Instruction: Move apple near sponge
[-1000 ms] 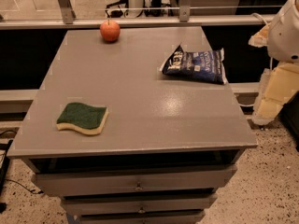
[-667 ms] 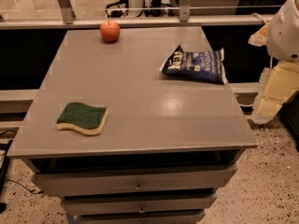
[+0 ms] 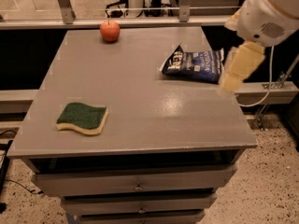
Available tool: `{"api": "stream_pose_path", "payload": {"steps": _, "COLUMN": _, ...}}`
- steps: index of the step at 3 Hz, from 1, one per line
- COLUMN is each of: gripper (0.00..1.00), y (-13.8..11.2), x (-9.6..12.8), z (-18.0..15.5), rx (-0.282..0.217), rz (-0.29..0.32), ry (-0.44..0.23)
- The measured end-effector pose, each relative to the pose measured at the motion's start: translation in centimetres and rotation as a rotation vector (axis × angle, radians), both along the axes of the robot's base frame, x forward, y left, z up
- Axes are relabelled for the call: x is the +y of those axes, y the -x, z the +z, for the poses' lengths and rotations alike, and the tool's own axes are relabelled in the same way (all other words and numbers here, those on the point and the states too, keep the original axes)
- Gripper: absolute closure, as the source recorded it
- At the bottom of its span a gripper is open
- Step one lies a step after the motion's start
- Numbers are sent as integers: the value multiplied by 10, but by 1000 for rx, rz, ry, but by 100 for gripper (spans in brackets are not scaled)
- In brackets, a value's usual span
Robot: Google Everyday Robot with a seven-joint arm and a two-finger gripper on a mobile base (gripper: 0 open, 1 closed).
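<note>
The apple point(image 3: 110, 31) sits at the far edge of the table point(image 3: 140, 101), well apart from the sponge point(image 3: 82, 118). The gripper point(image 3: 238, 66) hangs by the snack bag point(image 3: 194, 64), open; it should approach clear of the bag.

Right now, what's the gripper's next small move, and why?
Probably swing the gripper left and toward the far edge. The apple sits at the far edge of the table, well apart from the sponge at the front left. The gripper hangs at the right side beside the snack bag.
</note>
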State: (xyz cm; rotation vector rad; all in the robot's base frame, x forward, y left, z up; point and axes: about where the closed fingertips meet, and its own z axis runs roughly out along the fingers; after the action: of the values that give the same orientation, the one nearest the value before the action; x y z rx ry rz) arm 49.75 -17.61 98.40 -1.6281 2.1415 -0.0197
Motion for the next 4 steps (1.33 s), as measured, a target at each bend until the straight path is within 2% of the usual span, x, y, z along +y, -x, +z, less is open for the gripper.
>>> {"api": "stream_pose_path", "payload": {"steps": 1, "gripper": 0, "y": -60, "x": 39, "z": -3, "rx": -46, "rz": -7, "ry": -132}}
{"api": "stream_pose_path", "payload": {"steps": 2, "gripper": 0, "y": -109, "x": 78, "z": -5, "rx": -92, "rz": -10, "ry": -267}}
{"api": "stream_pose_path", "payload": {"steps": 4, "gripper": 0, "y": -111, "x": 83, "z": -6, "rx": -90, "rz": -10, "ry": -291}}
